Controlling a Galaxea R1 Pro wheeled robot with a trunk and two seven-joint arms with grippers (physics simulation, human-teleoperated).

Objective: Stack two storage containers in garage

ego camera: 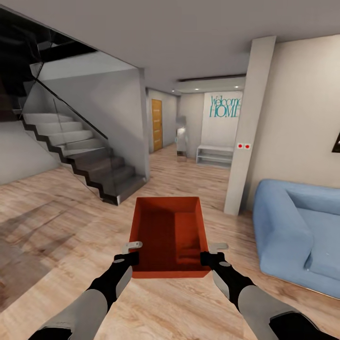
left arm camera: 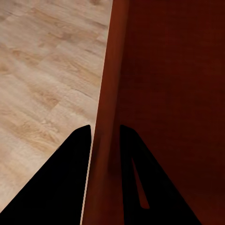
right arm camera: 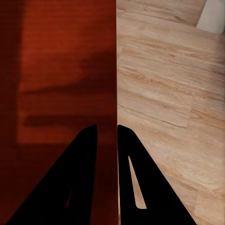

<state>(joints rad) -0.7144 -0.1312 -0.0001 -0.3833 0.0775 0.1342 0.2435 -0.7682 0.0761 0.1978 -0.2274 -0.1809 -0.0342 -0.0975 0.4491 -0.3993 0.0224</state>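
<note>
- One storage container is held up in front, left claw and right claw each pinching a side wall.
- The robot is in the living room, blue sofa right; garage trip and stacking remain.

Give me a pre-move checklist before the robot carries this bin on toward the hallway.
1. Left gripper clamped on the storage container wall: ok, one finger each side.
2. Right gripper clamped on the opposite wall: ok.
3. Container level between both arms: ok, rim looks even in the head view.
4. Wood-plank floor ahead free of obstacles: ok.
5. Clearance from blue sofa and staircase: ok.
6. Second container's whereabouts: cannot tell.
</note>
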